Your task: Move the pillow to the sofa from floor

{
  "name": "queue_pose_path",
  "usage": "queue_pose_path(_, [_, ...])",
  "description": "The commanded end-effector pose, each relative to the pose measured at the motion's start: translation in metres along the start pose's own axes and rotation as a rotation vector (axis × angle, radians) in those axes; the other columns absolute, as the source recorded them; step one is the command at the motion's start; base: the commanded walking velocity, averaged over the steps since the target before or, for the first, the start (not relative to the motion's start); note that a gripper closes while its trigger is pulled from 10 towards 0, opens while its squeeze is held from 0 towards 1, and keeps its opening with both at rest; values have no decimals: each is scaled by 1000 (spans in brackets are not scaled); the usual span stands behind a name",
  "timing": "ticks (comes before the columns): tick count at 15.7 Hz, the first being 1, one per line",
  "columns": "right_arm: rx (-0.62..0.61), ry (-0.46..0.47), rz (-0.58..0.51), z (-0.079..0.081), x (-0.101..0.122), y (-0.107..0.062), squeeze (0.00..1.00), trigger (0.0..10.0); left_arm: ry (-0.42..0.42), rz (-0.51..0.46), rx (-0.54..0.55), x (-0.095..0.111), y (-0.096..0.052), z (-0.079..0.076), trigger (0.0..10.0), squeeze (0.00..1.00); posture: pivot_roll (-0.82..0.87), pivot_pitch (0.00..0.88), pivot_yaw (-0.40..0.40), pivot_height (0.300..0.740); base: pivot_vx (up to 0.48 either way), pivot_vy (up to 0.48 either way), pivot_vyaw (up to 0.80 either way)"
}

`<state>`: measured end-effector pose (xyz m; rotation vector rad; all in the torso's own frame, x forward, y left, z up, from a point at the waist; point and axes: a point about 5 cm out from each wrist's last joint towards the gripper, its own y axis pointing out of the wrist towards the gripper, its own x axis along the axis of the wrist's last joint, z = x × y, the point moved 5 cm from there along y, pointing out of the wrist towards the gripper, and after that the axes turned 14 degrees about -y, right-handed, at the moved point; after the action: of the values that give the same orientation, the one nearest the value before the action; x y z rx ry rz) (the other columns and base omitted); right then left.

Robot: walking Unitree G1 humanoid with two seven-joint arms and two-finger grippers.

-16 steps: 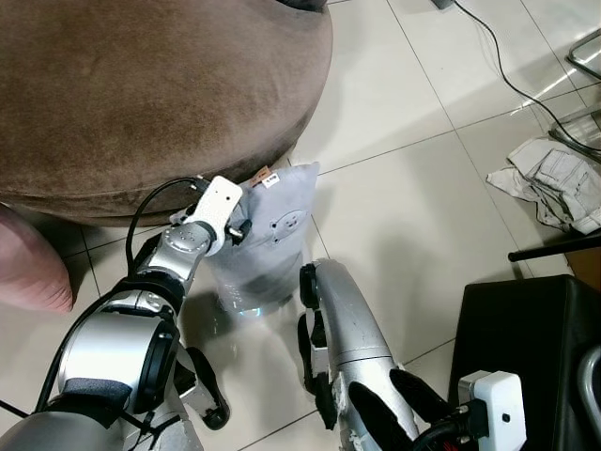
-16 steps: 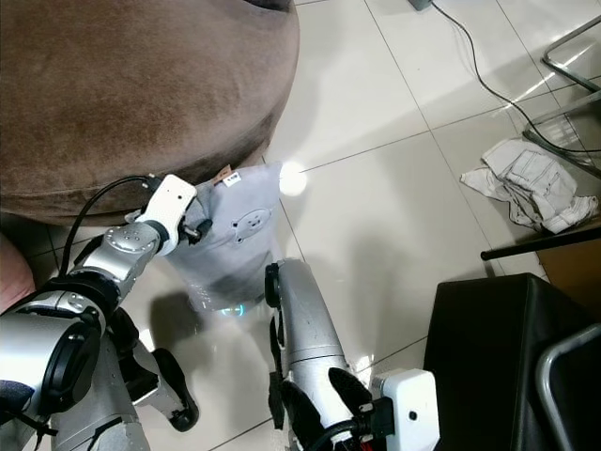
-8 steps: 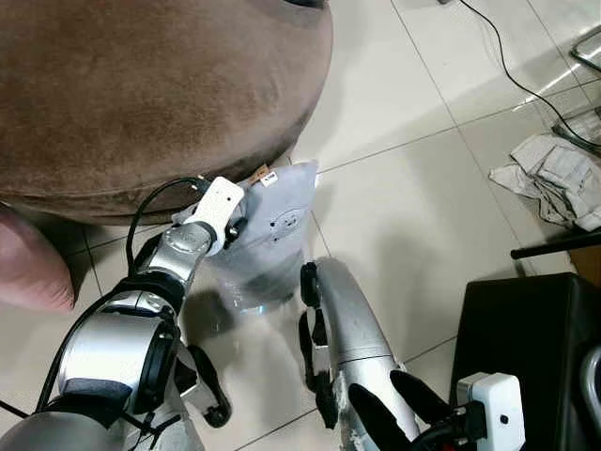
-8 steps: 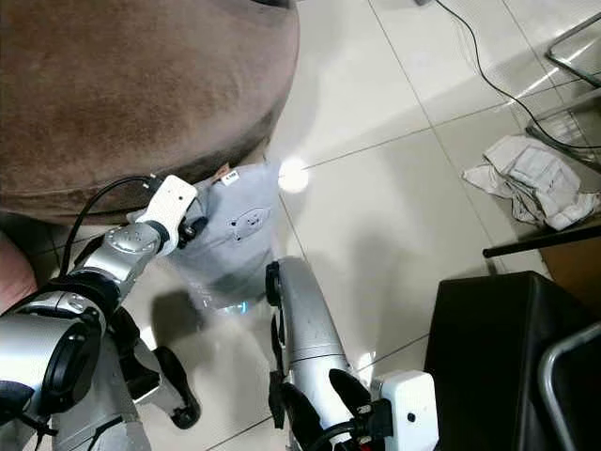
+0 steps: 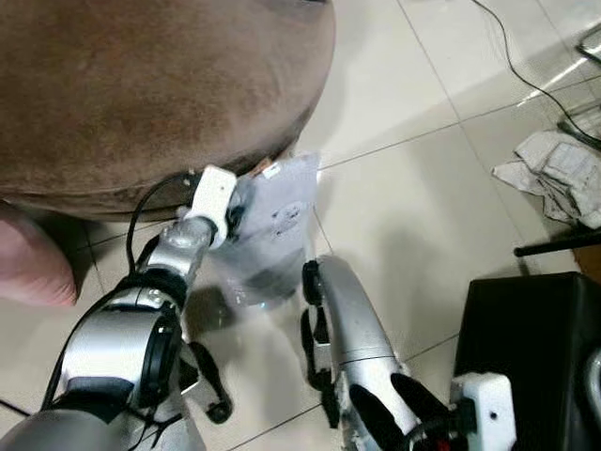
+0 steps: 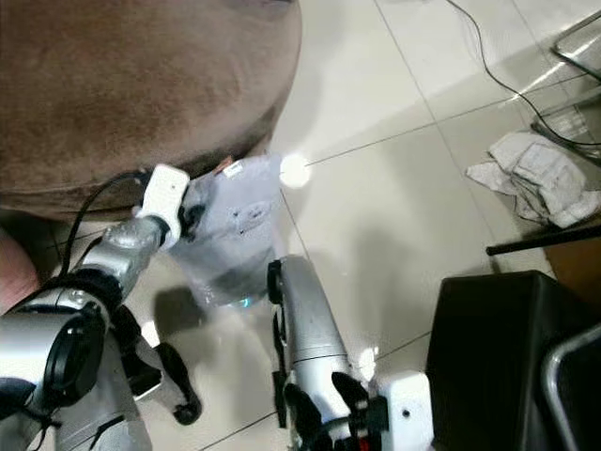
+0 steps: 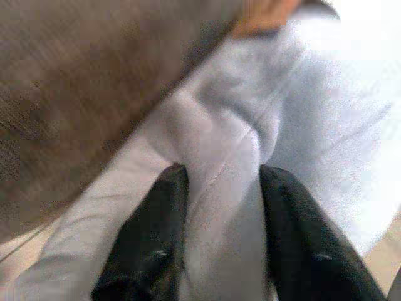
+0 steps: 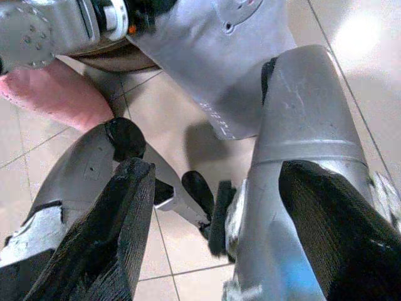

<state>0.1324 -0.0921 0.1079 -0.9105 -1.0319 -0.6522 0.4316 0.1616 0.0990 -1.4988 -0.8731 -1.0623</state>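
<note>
Grey fabric of the pillow point(image 5: 272, 225) is pinched between the two black fingers point(image 7: 150, 244) of the left pincer point(image 7: 219, 251), which is clamped on a fold near its upper edge. The pillow is seen upright against the base of the brown sofa point(image 5: 141, 94), above the pale tiled floor point(image 5: 404, 216). The right pincer point(image 8: 213, 207) is held low with its fingers spread apart, gripping nothing.

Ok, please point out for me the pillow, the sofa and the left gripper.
pillow point(image 5: 277, 225), left eye view, on its grey front face.
sofa point(image 5: 141, 85), left eye view, on the brown seat top.
left gripper point(image 7: 216, 188), left wrist view, between the two black fingers pinching the pillow fabric.
</note>
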Motion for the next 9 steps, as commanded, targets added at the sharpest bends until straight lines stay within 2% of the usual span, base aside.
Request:
queue_pose_path(1, [-18,5,38,-5,-13,3,176,10000,-39,5,-19,-7,0,-5,0,0,-381,459,-97,548,0,0,0])
queue_pose_path(4, [-39,-14,-11,-19,-13,27,180,10000,-65,-102,-70,25,1,-10,0,0,-301,384,-28,548,0,0,0])
queue_pose_path(7, [-52,-29,-39,-29,-15,49,180,10000,-40,-172,-121,50,1,-18,0,0,-237,318,15,548,0,0,0])
queue_pose_path(8, [-47,-39,-62,-33,-13,62,180,10000,-22,-207,-143,64,0,-21,0,0,-201,276,41,548,0,0,0])
queue_pose_path(9, [-45,-42,-73,-35,-12,67,180,10000,-22,-216,-148,68,0,-21,0,0,-194,267,45,548,0,0,0])
